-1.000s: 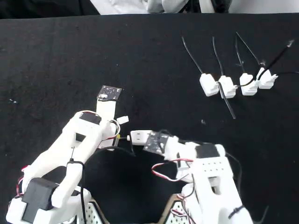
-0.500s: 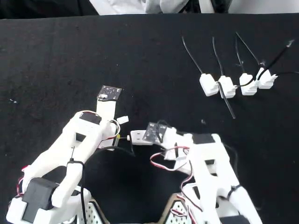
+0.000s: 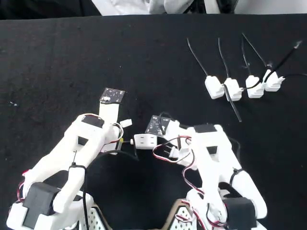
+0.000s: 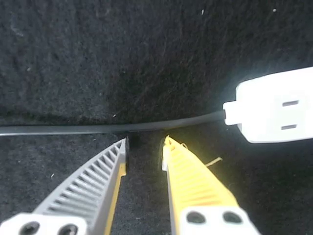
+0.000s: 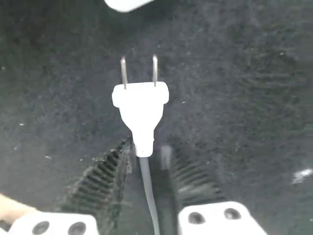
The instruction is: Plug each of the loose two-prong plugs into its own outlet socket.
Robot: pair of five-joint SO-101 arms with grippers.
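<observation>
A white outlet socket (image 3: 145, 140) lies on the black table between the two arms, its two slots showing in the left wrist view (image 4: 276, 110). Its black cord (image 4: 98, 129) runs across just past the tips of my left gripper (image 4: 145, 142), whose grey and yellow fingers stand a narrow gap apart with nothing between them. My right gripper (image 5: 145, 149) is closing around the neck of a white two-prong plug (image 5: 141, 100). The prongs point at the socket's edge (image 5: 124, 4), a short gap away. In the high view the plug shows by the right arm's wrist (image 3: 156, 125).
Several white plug-and-socket pairs (image 3: 233, 88) with thin black cords (image 3: 196, 55) lie in a row at the back right. A small dark board (image 3: 112, 95) sits on the left arm's wrist. The table's far left is bare black cloth.
The right arm has swung its wrist away from the table's front, uncovering more of the socket. The left arm and the socket have stayed still.
</observation>
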